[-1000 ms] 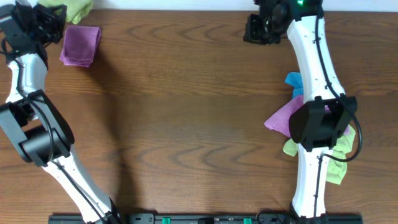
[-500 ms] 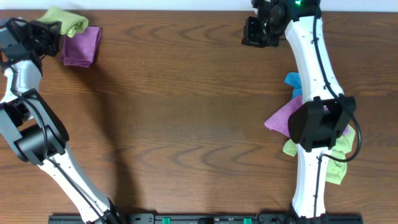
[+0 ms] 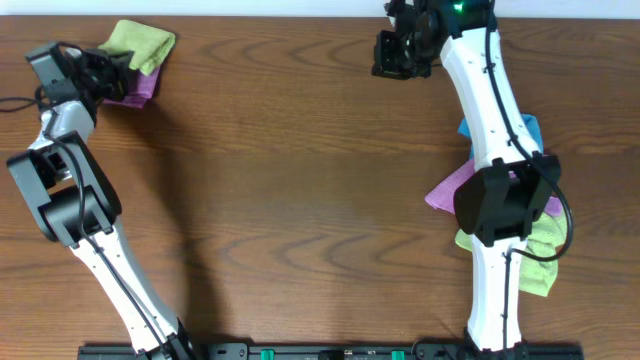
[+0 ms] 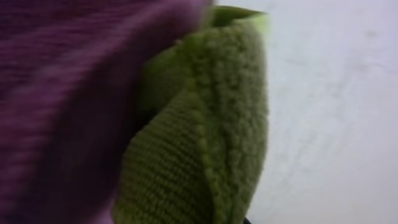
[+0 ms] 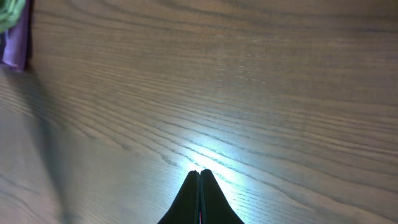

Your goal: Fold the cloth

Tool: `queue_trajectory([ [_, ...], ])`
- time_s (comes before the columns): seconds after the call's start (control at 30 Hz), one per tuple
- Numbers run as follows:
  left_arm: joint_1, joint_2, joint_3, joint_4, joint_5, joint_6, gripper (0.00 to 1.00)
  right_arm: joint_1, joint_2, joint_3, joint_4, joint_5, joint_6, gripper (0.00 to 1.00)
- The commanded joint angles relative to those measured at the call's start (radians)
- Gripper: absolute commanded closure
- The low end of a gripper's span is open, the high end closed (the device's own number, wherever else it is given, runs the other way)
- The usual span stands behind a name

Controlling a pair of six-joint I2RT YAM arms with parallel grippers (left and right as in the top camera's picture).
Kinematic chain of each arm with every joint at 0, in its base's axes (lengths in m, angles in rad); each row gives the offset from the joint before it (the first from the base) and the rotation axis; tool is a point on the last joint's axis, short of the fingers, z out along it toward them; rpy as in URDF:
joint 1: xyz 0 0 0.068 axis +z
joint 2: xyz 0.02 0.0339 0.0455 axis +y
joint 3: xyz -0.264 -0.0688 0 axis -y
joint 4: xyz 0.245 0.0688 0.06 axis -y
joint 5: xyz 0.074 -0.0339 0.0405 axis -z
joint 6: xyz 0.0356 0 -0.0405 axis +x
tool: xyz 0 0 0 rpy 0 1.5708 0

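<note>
Dark wood-grain table (image 3: pixel 300 200), white wall strip (image 3: pixel 280 6) behind; bright glare (image 5: pixel 208 155) on tabletop

Bench (image 3: pixel 300 180): dark brown wood grain, smooth, semi-gloss, with a bright glare patch in the right wrist view.
Cloth (image 4: pixel 205 124): lime-green microfibre, nubby looped pile, matt.
Purple cloth (image 4: pixel 56 93): ribbed textile, matt, blurred.
Arm shells (image 3: pixel 487 100): white plastic, smooth, slight sheen; joints black.
Right end effector (image 5: pixel 199 171): black, matt.
</note>
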Motion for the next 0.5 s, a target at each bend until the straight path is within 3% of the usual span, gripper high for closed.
queue_trajectory([
  [0.0, 0.016, -0.005, -0.002, 0.005, 0.024, -0.003, 0.94, 0.014, -0.005, 0.007, -0.004, -0.007, 0.013, 0.98],
  [0.1, 0.032, -0.005, -0.002, -0.009, 0.048, -0.004, 0.94, 0.018, -0.005, 0.007, -0.003, -0.007, 0.013, 0.98],
  [0.13, 0.037, -0.005, -0.002, -0.018, 0.059, -0.003, 0.85, 0.018, -0.005, 0.007, 0.000, -0.007, 0.013, 0.99],
  [0.27, 0.065, -0.009, -0.002, -0.087, 0.114, -0.009, 0.10, 0.021, -0.005, 0.007, 0.016, -0.007, 0.021, 0.99],
  [0.3, 0.074, -0.013, -0.002, -0.108, 0.126, 0.003, 0.04, 0.022, -0.005, 0.007, 0.017, -0.007, 0.021, 0.98],
  [0.47, 0.121, -0.083, -0.002, -0.269, 0.154, 0.154, 0.04, 0.024, -0.005, 0.007, 0.018, -0.007, 0.021, 0.98],
])
